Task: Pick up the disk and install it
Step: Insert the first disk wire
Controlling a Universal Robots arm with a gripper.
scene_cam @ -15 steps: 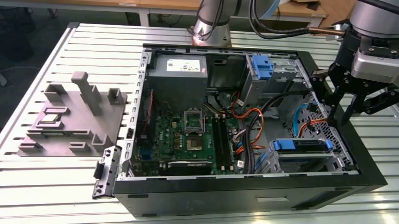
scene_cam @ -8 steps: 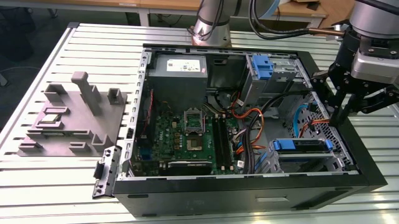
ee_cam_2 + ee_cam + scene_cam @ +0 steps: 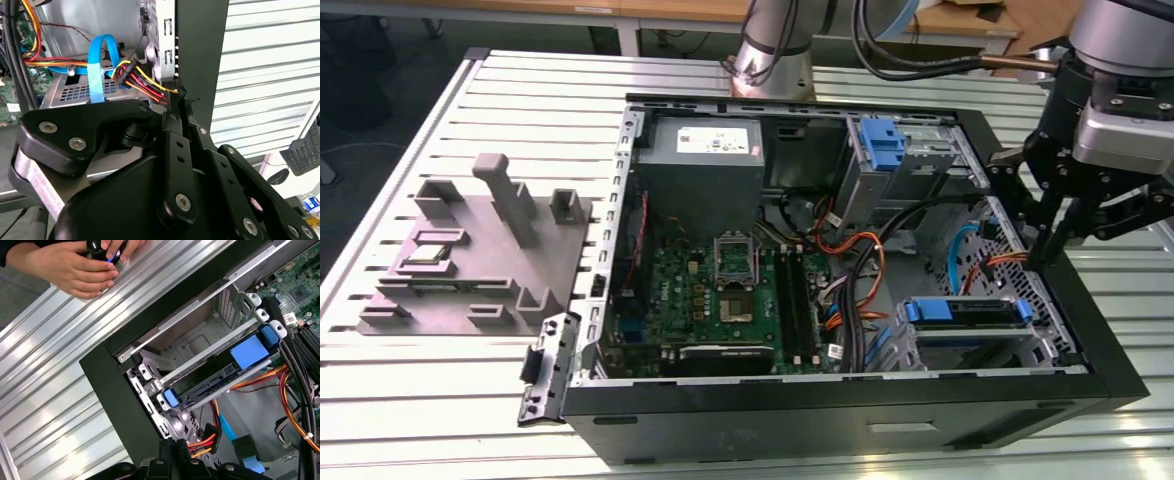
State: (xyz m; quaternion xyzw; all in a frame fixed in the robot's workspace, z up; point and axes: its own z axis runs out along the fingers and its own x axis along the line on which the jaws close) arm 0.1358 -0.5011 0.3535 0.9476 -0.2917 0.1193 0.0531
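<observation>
Blue rails, exterior view: the disk (image 3: pixel 963 318) lies flat in the drive cage (image 3: pixel 1014 350), in the near corner of the open computer case (image 3: pixel 854 420) on the exterior view's right. The case stands on a slatted metal bench (image 3: pixel 520 80).
Gripper, exterior view: the gripper (image 3: pixel 1050 258) hangs at the case wall on the exterior view's right. It is near the disk but apart from it. The jaws look drawn together with wires between them.
Second wrist view: the gripper (image 3: pixel 179 95) looks closed on a bundle of red, yellow and black wires (image 3: pixel 142 80).
First wrist view: the disk (image 3: pixel 220 377) rests in its cage, with a blue tab (image 3: pixel 250 352) at one end and a blue clip (image 3: pixel 171 398) at the other. A person's hand (image 3: pixel 75 267) is over the bench.
Handling: probably a stiff, fairly heavy metal block that is sensitive to knocks, with smooth faces that may slip.
Hold: I judge the blue rails or the tab safest, clear of the wires.
</observation>
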